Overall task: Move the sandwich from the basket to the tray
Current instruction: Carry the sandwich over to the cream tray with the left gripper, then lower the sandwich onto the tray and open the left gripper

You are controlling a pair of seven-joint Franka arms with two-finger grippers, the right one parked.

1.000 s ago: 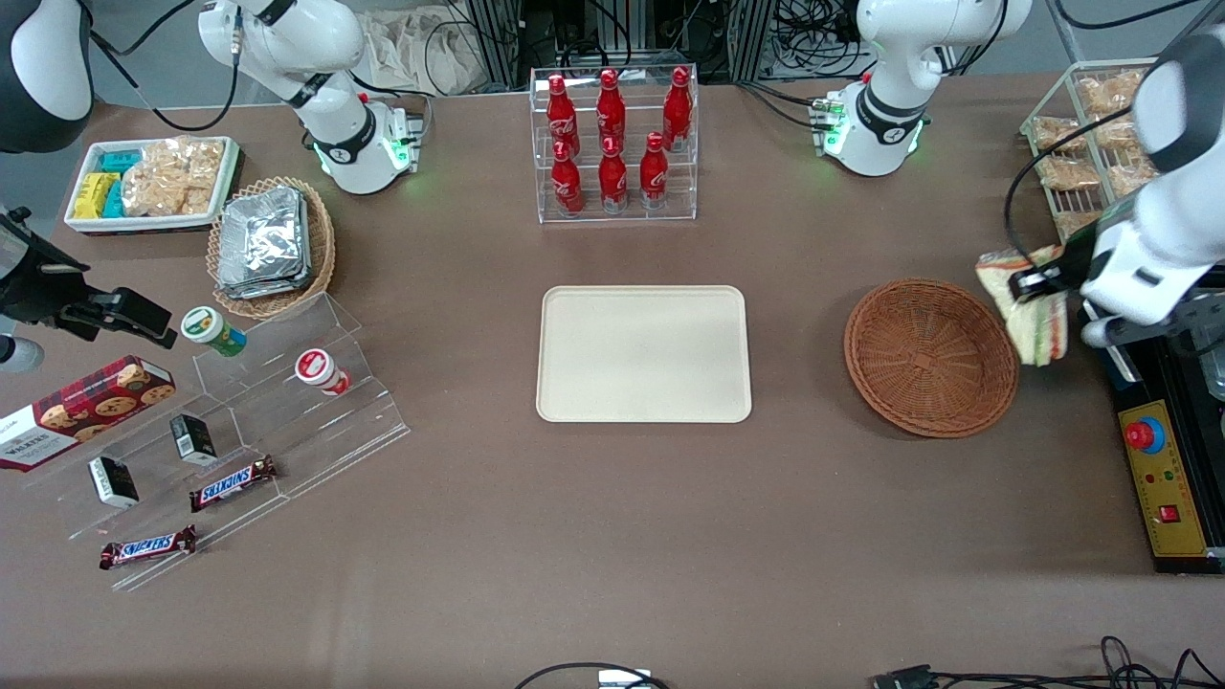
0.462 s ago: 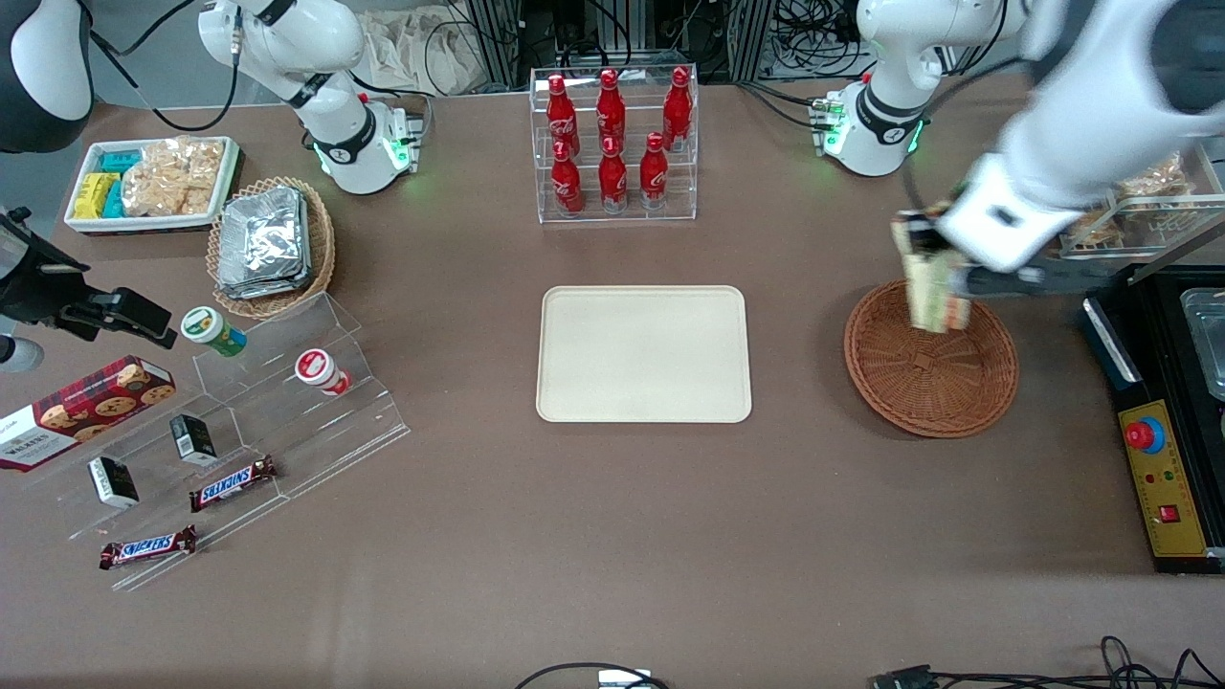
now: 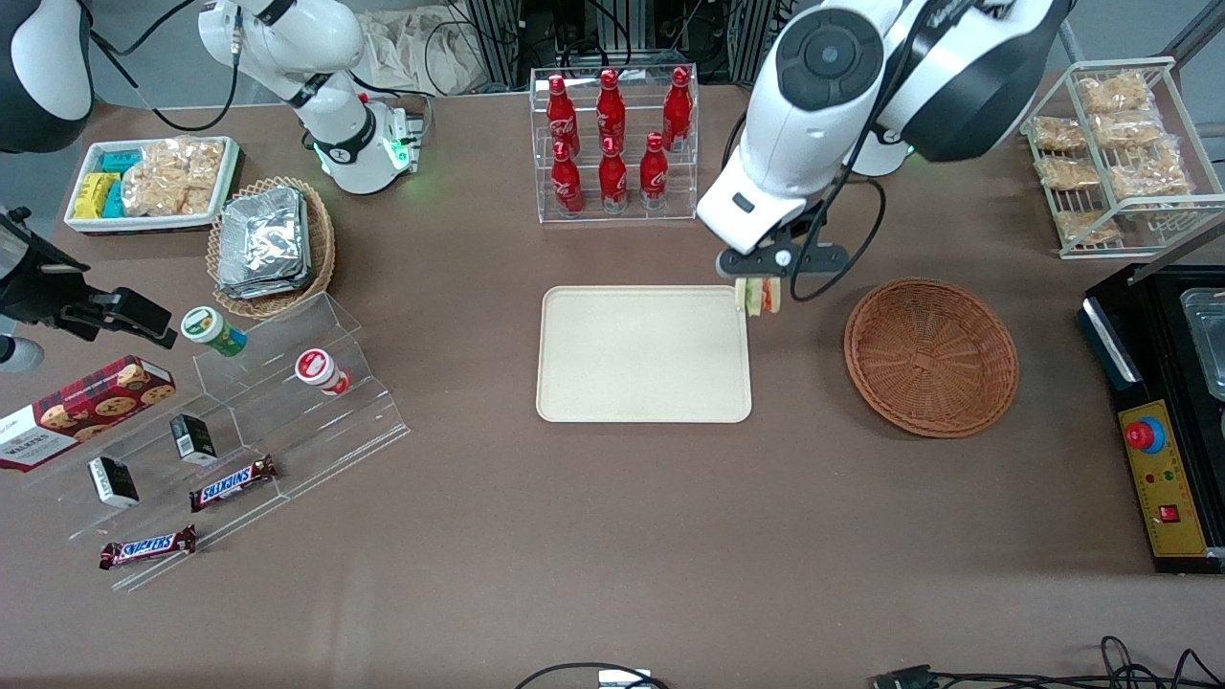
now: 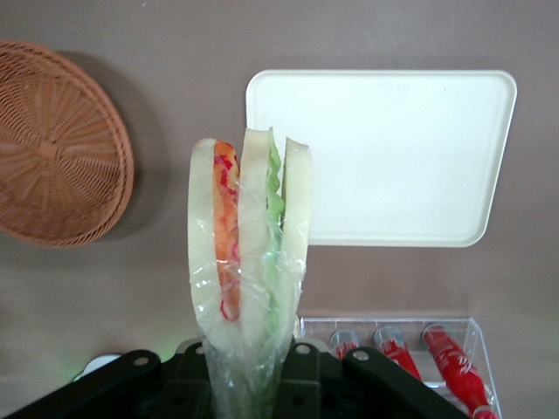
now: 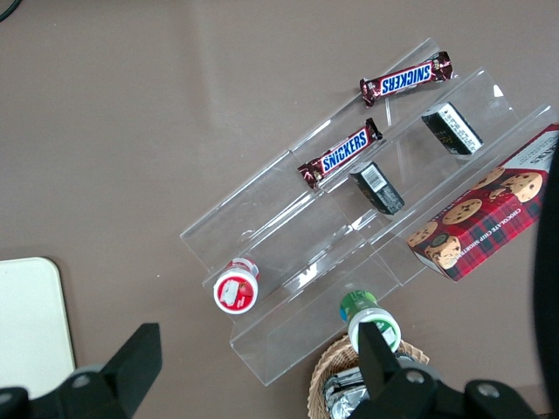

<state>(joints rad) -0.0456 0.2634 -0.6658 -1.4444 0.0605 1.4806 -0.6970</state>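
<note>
The end effector [image 3: 758, 279] is clamped on the sandwich [image 3: 757, 297], which hangs point-down in the air over the tray's [image 3: 641, 383] edge nearest the wicker basket [image 3: 930, 356] (the basket itself holds nothing). The wedge's long axis is upright. The tray's bare middle lies toward the parked arm's end, with open room; the Coca-Cola bottle rack [image 3: 613, 144] stands well apart.
</note>
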